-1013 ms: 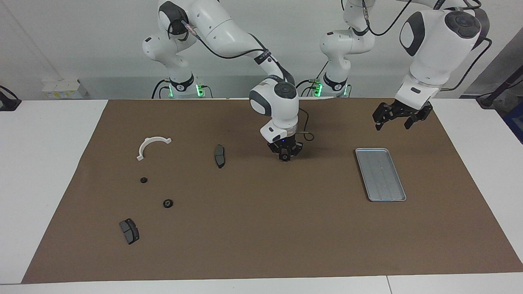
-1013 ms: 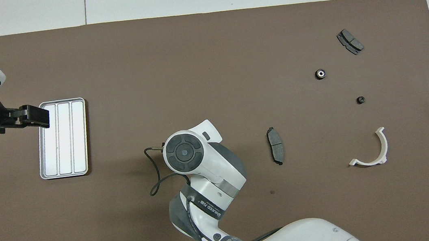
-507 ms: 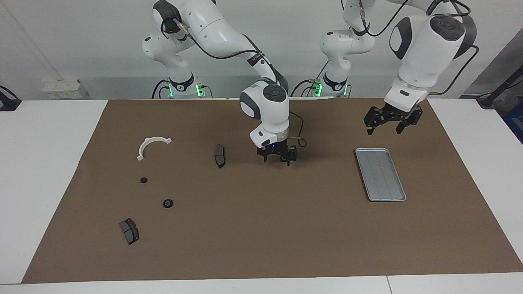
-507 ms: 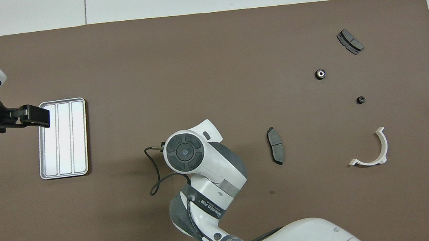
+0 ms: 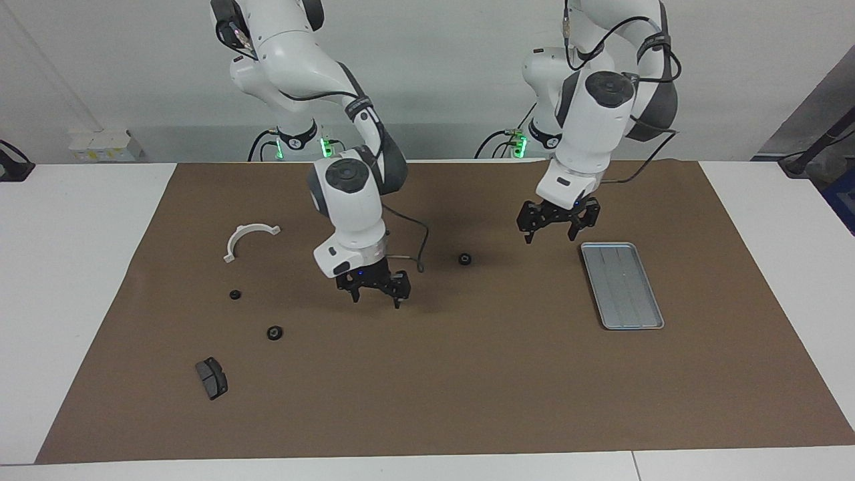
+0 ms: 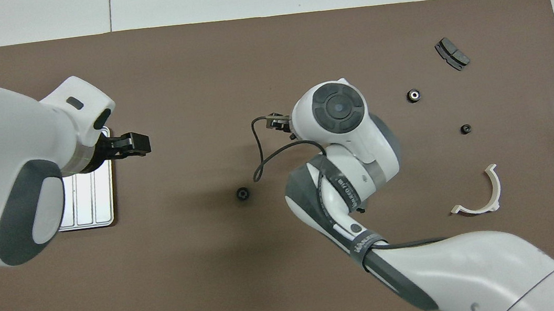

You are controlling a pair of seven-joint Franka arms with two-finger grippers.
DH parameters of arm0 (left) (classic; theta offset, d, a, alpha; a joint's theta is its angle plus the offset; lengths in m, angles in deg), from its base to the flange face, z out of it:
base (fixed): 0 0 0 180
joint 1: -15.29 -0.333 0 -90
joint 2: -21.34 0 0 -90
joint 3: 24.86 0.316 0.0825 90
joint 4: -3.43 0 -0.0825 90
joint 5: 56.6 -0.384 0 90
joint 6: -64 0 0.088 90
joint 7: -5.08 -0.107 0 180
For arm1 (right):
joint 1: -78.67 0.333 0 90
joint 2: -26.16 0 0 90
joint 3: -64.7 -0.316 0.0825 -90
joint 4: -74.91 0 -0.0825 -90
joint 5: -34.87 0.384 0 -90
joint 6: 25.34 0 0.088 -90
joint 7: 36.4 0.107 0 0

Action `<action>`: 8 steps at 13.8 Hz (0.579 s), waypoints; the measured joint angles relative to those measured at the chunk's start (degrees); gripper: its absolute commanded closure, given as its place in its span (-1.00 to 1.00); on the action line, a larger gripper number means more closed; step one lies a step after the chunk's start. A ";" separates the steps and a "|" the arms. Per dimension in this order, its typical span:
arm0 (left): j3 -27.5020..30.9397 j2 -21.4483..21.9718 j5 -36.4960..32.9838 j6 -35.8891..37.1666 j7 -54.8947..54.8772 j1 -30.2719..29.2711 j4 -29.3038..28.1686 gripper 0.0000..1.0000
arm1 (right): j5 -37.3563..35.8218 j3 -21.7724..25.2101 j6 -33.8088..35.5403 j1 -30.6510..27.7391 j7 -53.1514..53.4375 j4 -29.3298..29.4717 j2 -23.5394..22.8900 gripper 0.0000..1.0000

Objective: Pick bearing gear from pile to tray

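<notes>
this looks like a robotics lab set up for testing: two white jointed robot arms (image 5: 347,194) stand bolted at the edge of a long white table (image 5: 80,280), their bases lit by small green lights and trailing black cables. a plain brown paper mat (image 5: 467,387) covers the work surface like a marked test area, and a bare pale wall (image 5: 454,80) runs along the end where the arms stand. scattered on the mat are car workshop parts, a dark grey brake pad (image 5: 211,378), a white curved plastic bracket (image 5: 246,238), beside a flat silver-grey metal tray (image 5: 622,285).
</notes>
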State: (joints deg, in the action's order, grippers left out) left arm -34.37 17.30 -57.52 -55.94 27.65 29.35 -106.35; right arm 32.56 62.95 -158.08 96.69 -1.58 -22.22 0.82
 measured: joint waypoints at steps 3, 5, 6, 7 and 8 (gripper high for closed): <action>-0.04 -0.90 0.00 -7.38 1.78 4.29 -5.24 -1.00 | 0.00 0.01 0.24 -5.58 -7.52 -1.81 0.60 -1.00; 0.00 -1.39 0.01 -11.20 3.00 6.61 -8.95 -1.00 | 0.00 0.01 0.26 -8.95 -12.88 -5.11 1.99 -1.00; 0.00 -2.42 0.01 -13.11 4.58 7.92 -10.20 -1.00 | 0.00 0.01 0.25 -10.78 -15.60 -6.92 2.88 -1.00; -0.01 -3.94 0.01 -15.31 6.13 9.07 -10.83 -1.00 | 0.00 -0.01 0.21 -12.44 -18.08 -8.41 3.65 -0.98; 0.00 -5.67 0.01 -17.10 7.05 9.89 -10.95 -1.00 | 0.00 -0.01 -0.30 -13.92 -20.21 -9.58 4.21 -0.93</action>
State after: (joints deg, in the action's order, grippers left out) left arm -34.37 11.64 -57.51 -73.04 34.71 39.24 -117.30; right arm 32.57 62.94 -158.38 82.78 -21.79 -31.80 5.03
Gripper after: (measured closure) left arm 0.000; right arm 0.000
